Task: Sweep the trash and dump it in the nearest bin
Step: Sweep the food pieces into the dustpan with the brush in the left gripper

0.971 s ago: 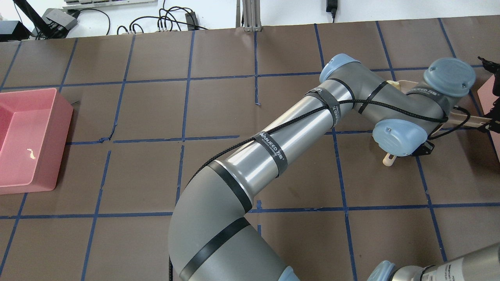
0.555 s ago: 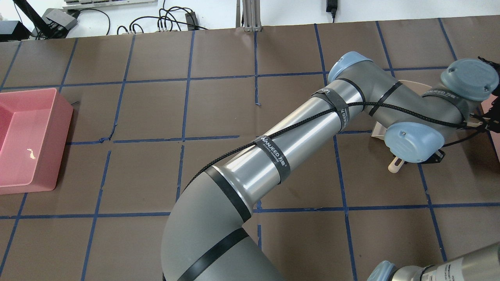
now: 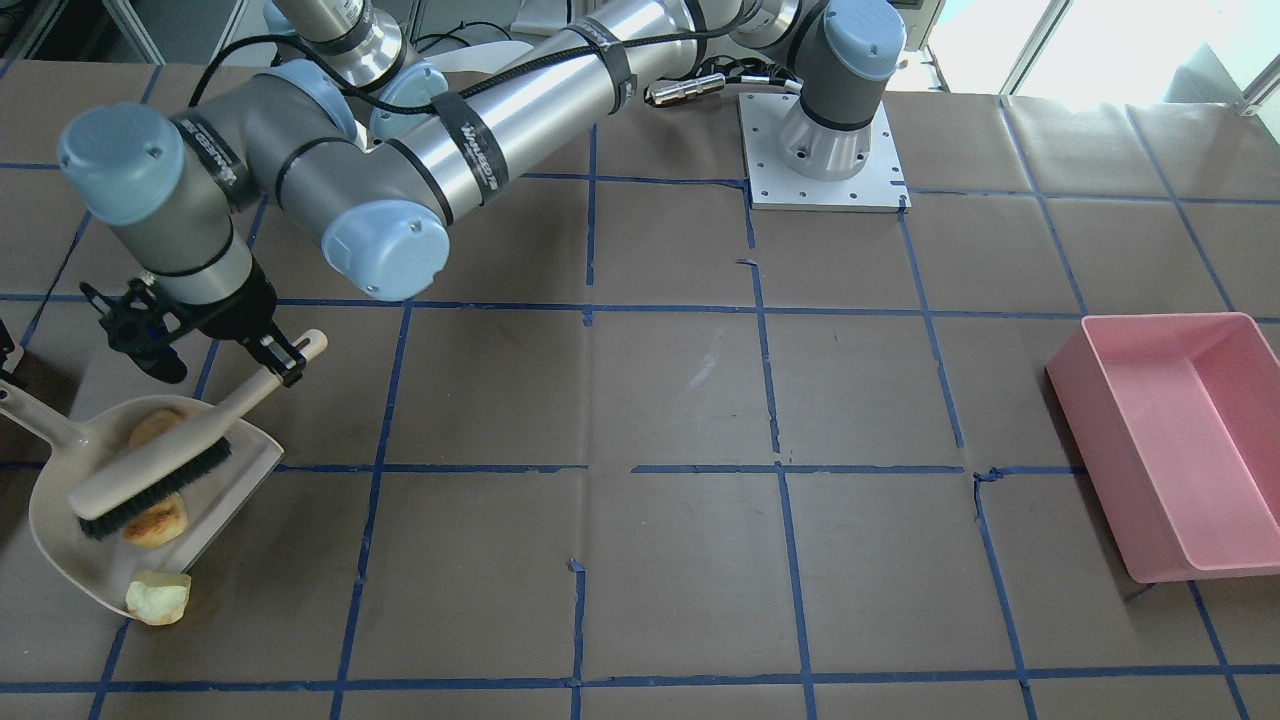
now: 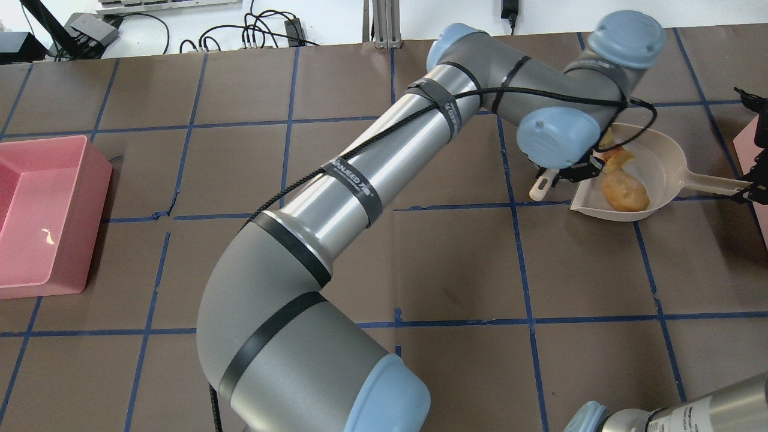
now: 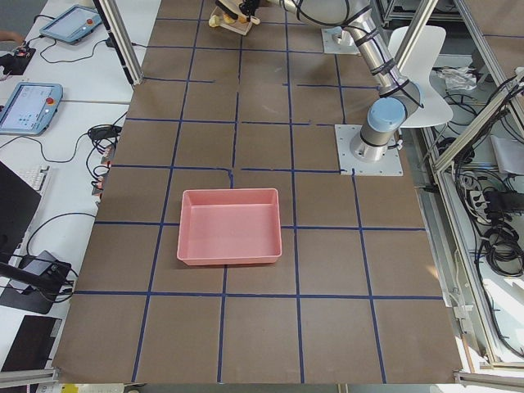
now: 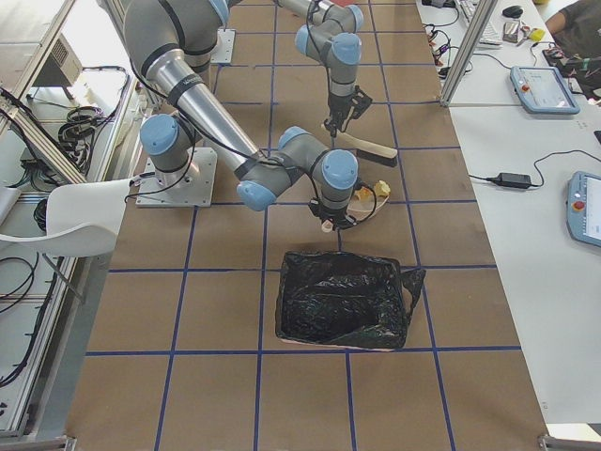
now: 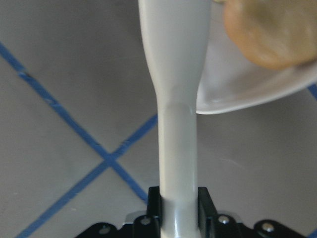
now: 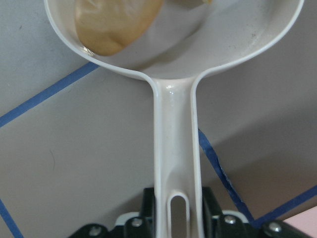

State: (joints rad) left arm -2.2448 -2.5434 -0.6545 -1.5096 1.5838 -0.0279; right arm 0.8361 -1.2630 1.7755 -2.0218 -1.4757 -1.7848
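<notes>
Facing the robot, found open tabletop point(image 3: 680, 400) through the middle, reaching the pink bin point(image 3: 1165, 440) at three o'clock. Met the left arm point(image 3: 520, 90) overhead at eleven, the brush point(image 3: 150, 470) across the dustpan point(image 3: 60, 520) at eight.

Bright, even light fills the room. Far across the surface point(image 3: 700, 400) from the left hand point(image 3: 288, 362), a corner burns out white. Glare streaks the arm point(image 4: 384, 156) behind that hand. Beyond the right hand point(image 8: 172, 215) the close view goes soft, with faint shadows.
</notes>
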